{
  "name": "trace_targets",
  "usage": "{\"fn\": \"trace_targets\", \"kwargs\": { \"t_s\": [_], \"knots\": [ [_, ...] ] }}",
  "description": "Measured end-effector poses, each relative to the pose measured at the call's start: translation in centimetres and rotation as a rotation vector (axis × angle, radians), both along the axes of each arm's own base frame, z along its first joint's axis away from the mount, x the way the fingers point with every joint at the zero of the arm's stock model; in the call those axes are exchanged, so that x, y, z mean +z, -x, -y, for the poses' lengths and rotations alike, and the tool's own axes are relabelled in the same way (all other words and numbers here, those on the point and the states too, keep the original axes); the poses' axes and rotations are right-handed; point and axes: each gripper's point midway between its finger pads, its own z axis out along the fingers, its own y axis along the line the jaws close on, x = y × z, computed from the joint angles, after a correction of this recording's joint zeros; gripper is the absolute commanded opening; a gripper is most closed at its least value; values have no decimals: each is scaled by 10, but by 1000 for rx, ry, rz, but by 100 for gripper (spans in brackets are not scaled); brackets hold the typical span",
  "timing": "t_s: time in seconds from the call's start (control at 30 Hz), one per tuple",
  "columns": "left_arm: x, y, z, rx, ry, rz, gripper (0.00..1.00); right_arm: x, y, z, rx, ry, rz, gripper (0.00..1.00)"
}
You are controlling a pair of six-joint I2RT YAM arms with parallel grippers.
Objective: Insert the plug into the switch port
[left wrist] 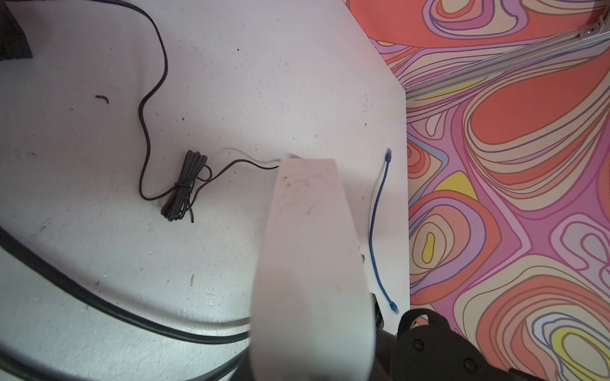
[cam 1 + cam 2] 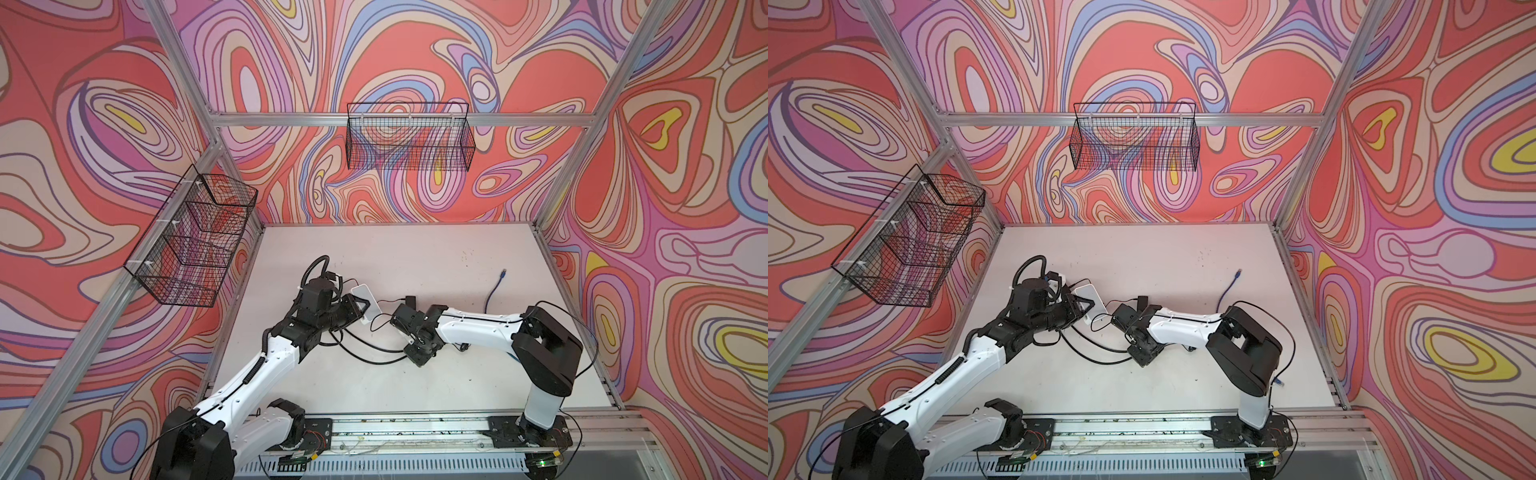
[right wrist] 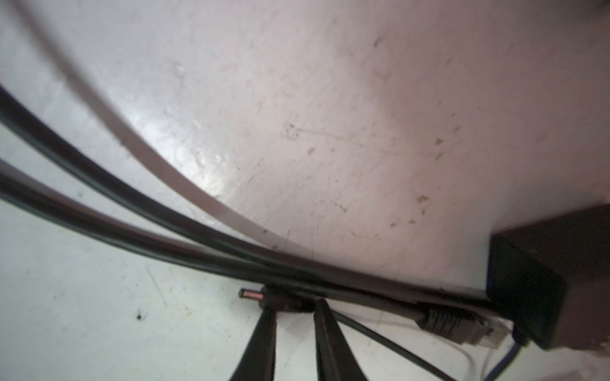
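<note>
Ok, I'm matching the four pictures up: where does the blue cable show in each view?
Top view: blue cable beyond the right arm.
Top view: blue cable, same spot.
Left wrist: beside the white switch, at.
Right wrist: cannot tell; only a blue strand at the edge.
Shared landmark: the white switch.

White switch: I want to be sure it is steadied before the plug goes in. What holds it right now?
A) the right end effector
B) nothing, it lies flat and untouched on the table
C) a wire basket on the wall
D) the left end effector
D: in both top views the left end effector is shut on the white switch, which sits tilted in its grip.
</note>
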Motion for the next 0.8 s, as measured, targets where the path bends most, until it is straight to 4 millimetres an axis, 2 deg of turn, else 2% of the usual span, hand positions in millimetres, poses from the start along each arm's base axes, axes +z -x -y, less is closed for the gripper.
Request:
{"fn": "trace_targets", "kwargs": {
  "t_s": [0.3,0.57,0.8],
  "knots": [
    [0,0,0,0,0,0,9,5,-15,-1,-9,-1,78,21],
    [1,0,0,0,1,2,9,24,-27,-11,-36,-67,146,21],
    [1,0,0,0,1,2,9,24,-27,-13,-32,-75,144,23]
  ]
}}
